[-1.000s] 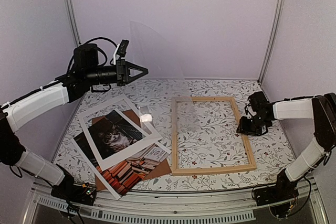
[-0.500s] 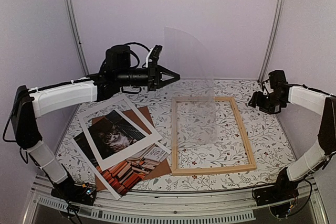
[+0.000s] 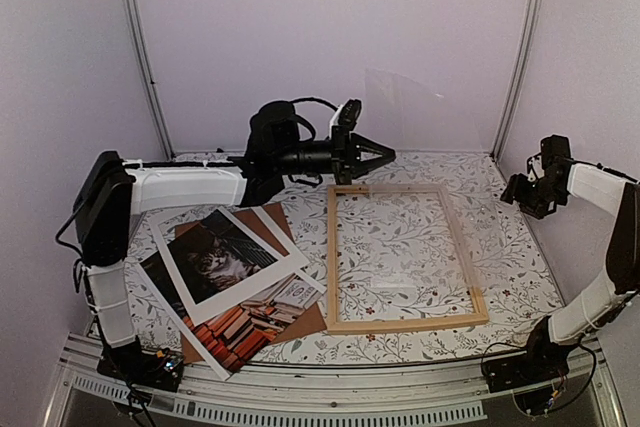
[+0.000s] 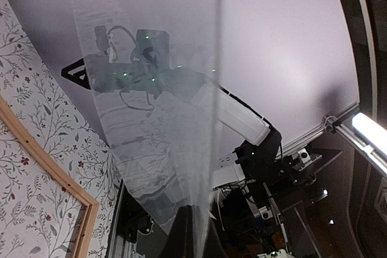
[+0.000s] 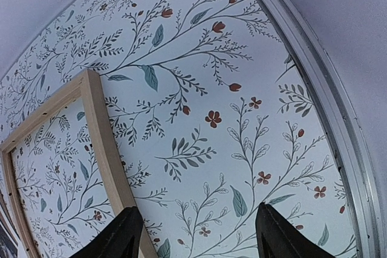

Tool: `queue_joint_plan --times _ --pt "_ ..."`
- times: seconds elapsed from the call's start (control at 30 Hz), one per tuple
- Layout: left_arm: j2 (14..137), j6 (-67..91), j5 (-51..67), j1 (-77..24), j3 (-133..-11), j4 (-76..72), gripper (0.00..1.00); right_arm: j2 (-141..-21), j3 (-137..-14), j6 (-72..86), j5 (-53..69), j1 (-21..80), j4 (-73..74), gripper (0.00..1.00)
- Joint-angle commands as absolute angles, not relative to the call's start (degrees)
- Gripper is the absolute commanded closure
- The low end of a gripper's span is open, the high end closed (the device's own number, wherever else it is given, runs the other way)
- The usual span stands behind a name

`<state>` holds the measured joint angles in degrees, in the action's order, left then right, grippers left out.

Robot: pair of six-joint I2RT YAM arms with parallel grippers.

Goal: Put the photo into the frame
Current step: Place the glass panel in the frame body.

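Floral desk [image 3: 520,277], wooden frame [image 3: 331,257] right of centre, photo [image 3: 230,332] near-left under white mat [image 3: 196,214], left gripper [image 3: 390,154] clenched on clear sheet [image 3: 410,112] at frame's far edge, right gripper [image 5: 199,237] released.

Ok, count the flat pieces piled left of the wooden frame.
3: white mat on top, photo under it, brown backing board lowest; more may hide beneath.

Plain lilac walls [image 3: 330,37] fill the upper picture; aluminium posts [image 3: 137,47] mark both back corners; floral-patterned tabletop [image 3: 520,267] lies below.
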<state>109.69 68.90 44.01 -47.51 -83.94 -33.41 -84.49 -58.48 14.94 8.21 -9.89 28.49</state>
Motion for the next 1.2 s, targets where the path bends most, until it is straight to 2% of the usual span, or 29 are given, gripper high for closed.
queue_joint_plan --times 0.0,0.33,0.67,1.17 --pt "117.2 77.2 44.0 -47.5 -81.7 -41.9 1.0 -83.3 -59.6 13.7 10.2 -10.0 28.7 0.33" --pt "123.8 72.5 37.5 -47.2 -76.5 -32.0 1.0 -84.7 -57.6 13.0 12.8 -10.0 28.0 0.34" --pt "122.9 64.4 30.5 -45.9 -75.3 -20.7 1.0 -85.9 -56.1 12.8 14.6 -10.0 26.8 0.34" --pt "125.7 56.3 34.1 -43.5 -79.9 -12.7 1.0 -89.2 -56.3 12.3 15.6 -5.1 25.1 0.31"
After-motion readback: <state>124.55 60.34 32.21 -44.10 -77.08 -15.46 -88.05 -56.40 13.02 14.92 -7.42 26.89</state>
